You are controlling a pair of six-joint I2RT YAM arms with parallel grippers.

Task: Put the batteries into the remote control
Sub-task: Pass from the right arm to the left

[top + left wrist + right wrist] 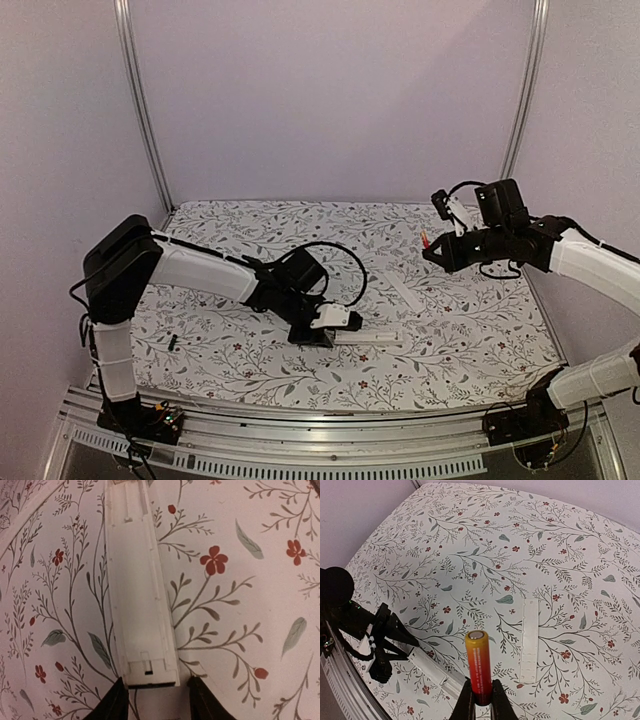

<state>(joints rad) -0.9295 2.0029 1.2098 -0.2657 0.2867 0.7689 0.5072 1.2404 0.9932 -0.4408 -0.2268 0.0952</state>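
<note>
Left gripper (156,685): the jaws stand partly apart, one finger (116,700) either side of the near end of the slim white rectangular remote control (142,595), which lies flat on the floral-patterned table (250,230). You cannot tell whether they press it.

Right gripper (480,697): clenched on one red-orange cylindrical battery (479,667), held upright above the table.

Count two batteries; the small black battery (172,342) lies apart, beside the left arm. One thin white cover strip (530,640) lies loose between the arms.
</note>
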